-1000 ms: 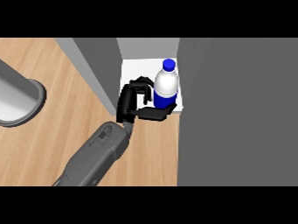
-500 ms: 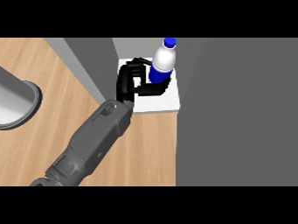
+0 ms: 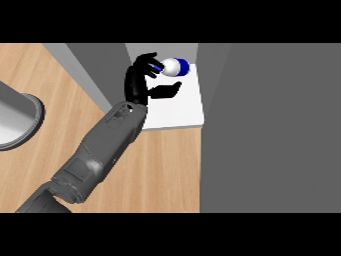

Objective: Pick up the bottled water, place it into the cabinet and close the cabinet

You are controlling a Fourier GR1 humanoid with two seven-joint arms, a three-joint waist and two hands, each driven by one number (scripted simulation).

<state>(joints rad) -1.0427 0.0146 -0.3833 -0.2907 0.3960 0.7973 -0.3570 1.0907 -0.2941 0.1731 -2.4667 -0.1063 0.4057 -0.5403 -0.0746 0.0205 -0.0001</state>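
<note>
The bottled water (image 3: 176, 67) lies on its side on the white cabinet shelf (image 3: 182, 113), at its back; I look down on its white body, with blue showing on its left side. My left hand (image 3: 138, 82) is just left of it at the end of the grey forearm (image 3: 103, 145). The fingers (image 3: 148, 63) arch toward the bottle's left side and touch it. The thumb (image 3: 165, 91) sticks out below the bottle with a gap between them, so the hand is open. My right hand is not in view.
A broad grey cabinet surface (image 3: 280, 127) fills the right of the view, and a grey panel (image 3: 84, 67) borders the shelf on the left. A large grey cylinder (image 3: 3, 117) stands on the wooden counter (image 3: 158, 170) at far left.
The hand carried the bottle farther back onto the shelf. Its thumb has come off the bottle and the fingers have loosened. The bottle now lies on its side.
</note>
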